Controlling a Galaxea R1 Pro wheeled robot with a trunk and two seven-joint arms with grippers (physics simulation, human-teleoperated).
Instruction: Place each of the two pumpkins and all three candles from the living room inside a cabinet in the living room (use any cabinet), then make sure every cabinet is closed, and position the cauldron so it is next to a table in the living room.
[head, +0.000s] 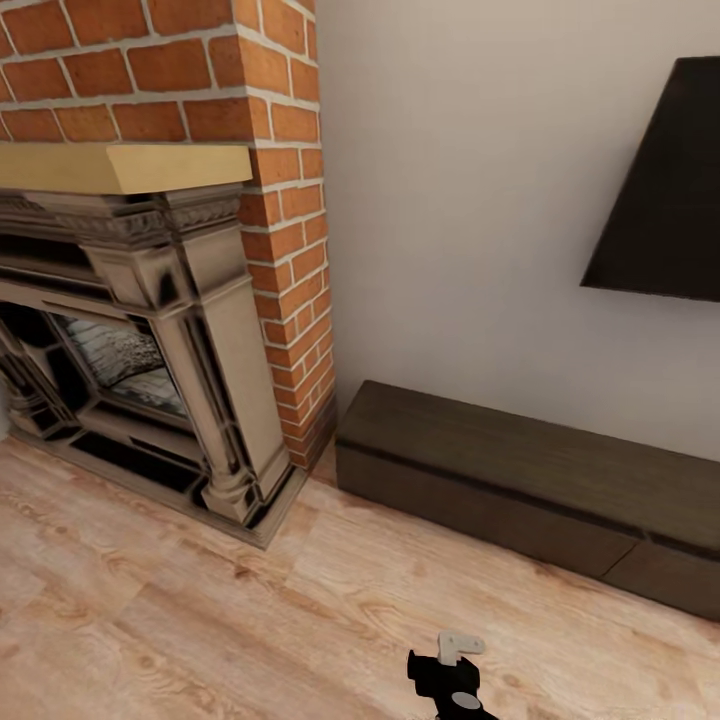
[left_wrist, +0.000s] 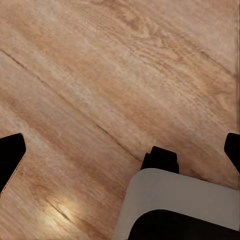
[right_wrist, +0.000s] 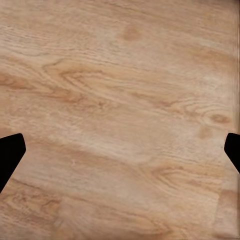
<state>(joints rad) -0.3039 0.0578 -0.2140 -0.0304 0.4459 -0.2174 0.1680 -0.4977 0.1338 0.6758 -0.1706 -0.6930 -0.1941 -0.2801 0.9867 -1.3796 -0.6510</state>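
The cabinet (head: 520, 480) is seen against the wall, just right of the brick fireplace (head: 150, 330), its far end cut off. Both pincers, left (left_wrist: 120, 150) and right (right_wrist: 120, 150), are held spread above bare floor (head: 200, 600).

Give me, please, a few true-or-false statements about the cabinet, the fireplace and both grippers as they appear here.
1. The cabinet stands against the white wall. True.
2. A pumpkin sits on the cabinet top. False: the top is bare.
3. The fireplace is set in red brick. True.
4. The right gripper holds a candle. False: its fingers are spread with only wood floor between them.
5. The left gripper is open over the floor. True.
6. The cabinet front hangs open. False: it looks closed.
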